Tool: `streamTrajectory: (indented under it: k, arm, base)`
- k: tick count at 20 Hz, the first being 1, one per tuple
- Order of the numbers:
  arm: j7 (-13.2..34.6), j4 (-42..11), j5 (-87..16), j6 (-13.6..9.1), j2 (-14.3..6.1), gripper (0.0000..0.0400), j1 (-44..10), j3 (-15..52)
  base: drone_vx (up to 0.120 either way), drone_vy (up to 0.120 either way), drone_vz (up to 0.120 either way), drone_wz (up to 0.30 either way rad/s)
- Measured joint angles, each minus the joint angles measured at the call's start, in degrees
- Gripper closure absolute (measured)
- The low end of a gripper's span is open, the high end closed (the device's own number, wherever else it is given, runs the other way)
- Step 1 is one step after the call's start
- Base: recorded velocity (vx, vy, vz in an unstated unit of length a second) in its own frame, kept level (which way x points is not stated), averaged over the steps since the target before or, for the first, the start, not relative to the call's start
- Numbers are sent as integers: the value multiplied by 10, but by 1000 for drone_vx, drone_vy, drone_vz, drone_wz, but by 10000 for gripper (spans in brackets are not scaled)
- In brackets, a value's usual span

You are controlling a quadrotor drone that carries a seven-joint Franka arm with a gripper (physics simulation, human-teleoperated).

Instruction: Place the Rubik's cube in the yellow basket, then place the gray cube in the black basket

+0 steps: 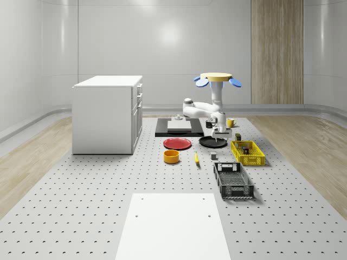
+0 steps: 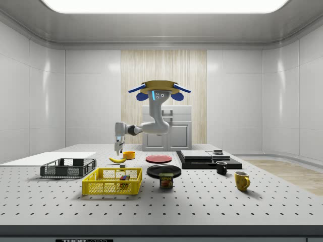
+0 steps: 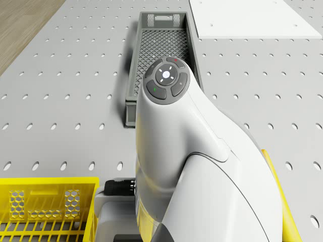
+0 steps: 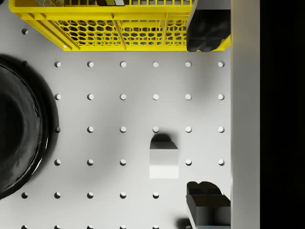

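A: Rubik's cube (image 2: 123, 177) status?
B: Sits inside yellow basket (image 2: 112, 187), so I judge step one done.
A: Gray cube (image 4: 164, 163)?
B: On the counter (image 1: 108, 184), between black plate (image 4: 19, 129) and yellow basket, apart from both. Black basket (image 1: 233, 181) is further along the counter, past the yellow one.
A: Drone (image 1: 217, 78)?
B: Hovers over the counter's far part, near the plate, arm reaching down and forward.
A: Pincer (image 4: 207, 117)?
B: Spread wide, holding nothing, pointing straight down at the counter above the gray cube. Probably open so it can straddle the cube.
A: Lined up?
B: Not quite. In the wrist view the cube lies off to one side of the line between the fingers (image 4: 207, 33). My guess: it needs a sideways shift, then a descent.
A: Risk?
B: Small cube; an off-centre close could push it away.
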Motion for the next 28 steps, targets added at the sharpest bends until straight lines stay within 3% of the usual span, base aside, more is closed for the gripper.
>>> streamTrajectory:
  k: [12, 17, 28]
  arm:
    - [0, 0, 1, 1, -2, 0, 0, 0]
    - [0, 0, 1, 2, -2, 0, 0, 0]
    - [-9, 4, -32, 14, -3, 0, 6, -35]
  base:
    - [0, -120, -120, 0]
    - [0, 0, -120, 0]
    - [0, 0, -4, 0]
